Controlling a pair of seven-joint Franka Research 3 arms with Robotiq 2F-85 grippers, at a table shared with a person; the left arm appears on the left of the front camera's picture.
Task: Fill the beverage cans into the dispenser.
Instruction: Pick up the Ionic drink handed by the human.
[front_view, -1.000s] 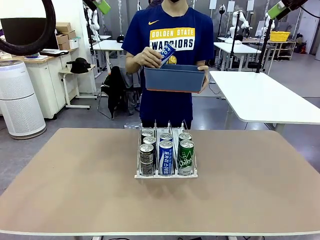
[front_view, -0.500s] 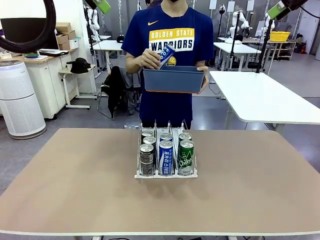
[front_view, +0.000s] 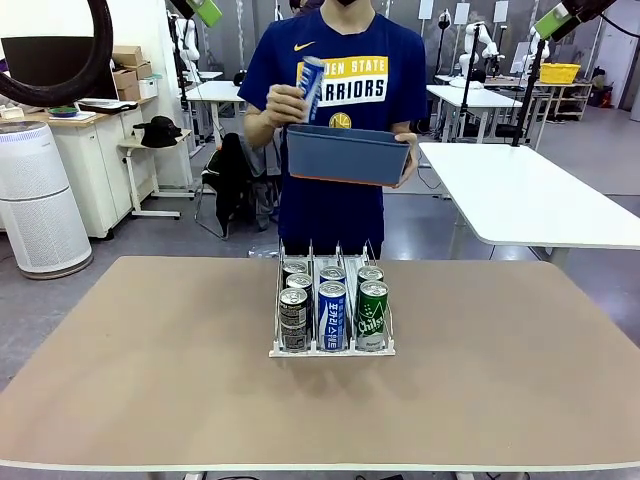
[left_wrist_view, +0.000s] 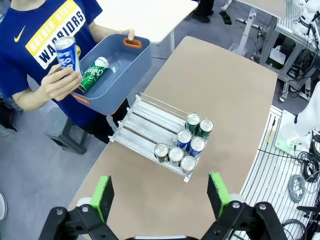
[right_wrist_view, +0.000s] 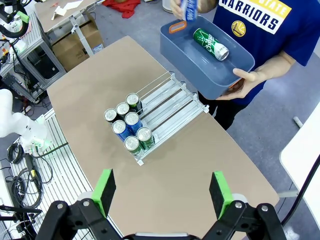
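Across the tabletop (front_view: 150, 380), the person's hand (front_view: 285, 105) holds a blue can (front_view: 311, 88) above the bin (front_view: 345, 155); a green can (left_wrist_view: 92, 76) lies inside. Seven cans (front_view: 332, 312) stand at the dispenser (front_view: 331, 351) front. Left gripper (left_wrist_view: 160, 194) and right gripper (right_wrist_view: 162, 192) hang wide, empty. Next, that can likely needs feeding into a lane's rear.

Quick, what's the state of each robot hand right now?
Left hand: open, holding nothing.
Right hand: open, holding nothing.
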